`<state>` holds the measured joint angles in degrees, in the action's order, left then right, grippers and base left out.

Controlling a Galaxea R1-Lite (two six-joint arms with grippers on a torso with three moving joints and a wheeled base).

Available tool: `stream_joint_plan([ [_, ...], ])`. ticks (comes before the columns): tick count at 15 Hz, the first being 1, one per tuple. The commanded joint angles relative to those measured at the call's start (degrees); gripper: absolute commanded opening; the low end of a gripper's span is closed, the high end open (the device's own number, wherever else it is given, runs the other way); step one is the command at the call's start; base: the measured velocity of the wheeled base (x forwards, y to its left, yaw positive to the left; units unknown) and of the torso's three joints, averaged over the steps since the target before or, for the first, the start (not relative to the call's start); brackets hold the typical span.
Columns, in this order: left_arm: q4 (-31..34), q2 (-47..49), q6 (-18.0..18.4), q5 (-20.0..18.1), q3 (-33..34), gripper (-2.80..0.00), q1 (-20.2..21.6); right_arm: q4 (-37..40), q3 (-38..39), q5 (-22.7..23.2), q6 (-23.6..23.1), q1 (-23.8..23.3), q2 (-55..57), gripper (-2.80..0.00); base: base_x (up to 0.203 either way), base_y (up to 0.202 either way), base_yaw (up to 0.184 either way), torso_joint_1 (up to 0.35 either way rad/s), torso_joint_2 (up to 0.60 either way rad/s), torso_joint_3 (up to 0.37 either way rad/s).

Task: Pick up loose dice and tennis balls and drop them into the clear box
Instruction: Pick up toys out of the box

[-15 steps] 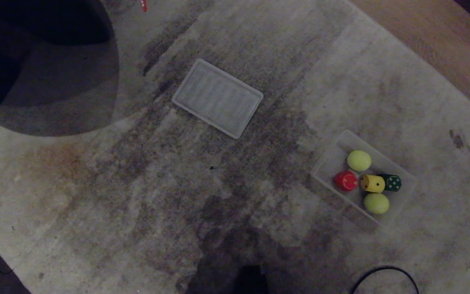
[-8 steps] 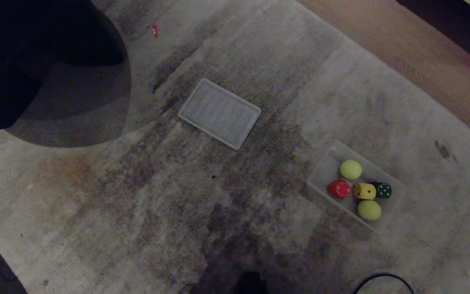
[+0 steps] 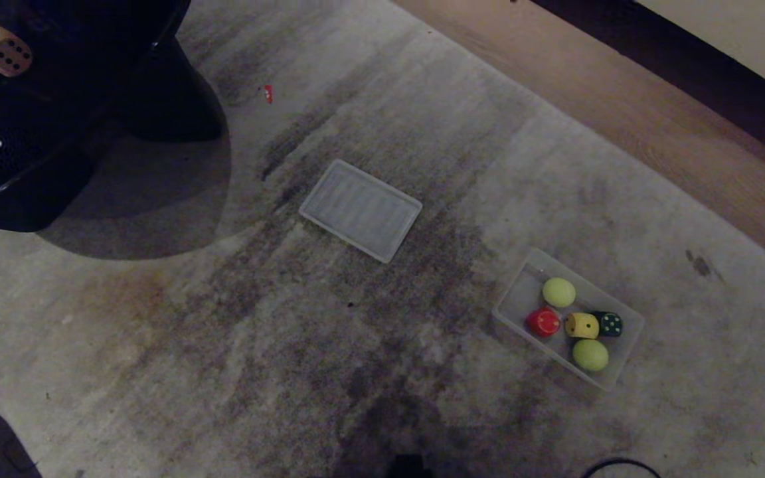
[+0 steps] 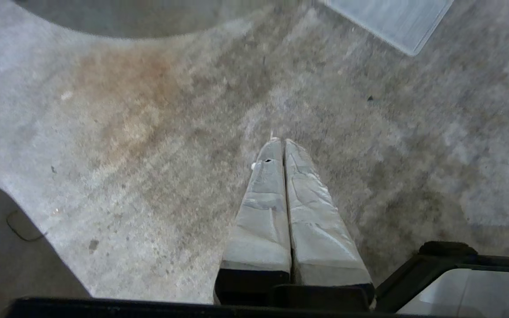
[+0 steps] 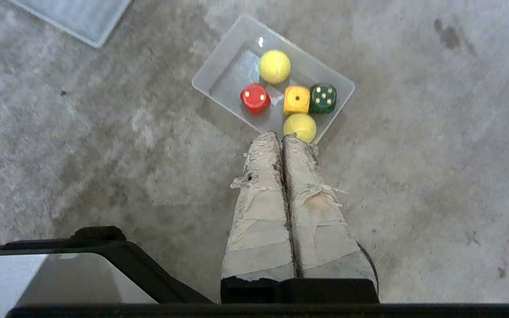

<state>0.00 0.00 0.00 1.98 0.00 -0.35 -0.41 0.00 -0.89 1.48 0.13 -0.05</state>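
clear box (image 3: 519, 293): holds three dice, two balls
tan die (image 3: 1, 50): far beyond the box, on something dark, hard to read
left gripper (image 4: 281, 142): clenched, empty
right gripper (image 5: 279, 136): clenched, empty

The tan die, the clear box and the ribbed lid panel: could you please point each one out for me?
tan die (image 3: 1, 50), head view, on its dotted face.
clear box (image 5: 228, 73), right wrist view, on its bare floor.
ribbed lid panel (image 3: 360, 209), head view, at its middle.
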Motion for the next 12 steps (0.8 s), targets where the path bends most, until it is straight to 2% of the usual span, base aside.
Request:
stream_joint_plan([
  [1,0.00,0.09,0.00,0.04,0.09,-2.80,0.00,-0.02,0.18,0.01,-0.07,-0.01,0.14,-2.80,0.000,0.000,0.000,0.002,0.01,0.204],
  [12,0.00,0.09,0.00,0.04,0.09,-2.80,0.00,-0.02,0.18,0.01,-0.15,0.04,0.14,-2.80,0.000,0.000,0.000,0.001,0.00,0.203],
])
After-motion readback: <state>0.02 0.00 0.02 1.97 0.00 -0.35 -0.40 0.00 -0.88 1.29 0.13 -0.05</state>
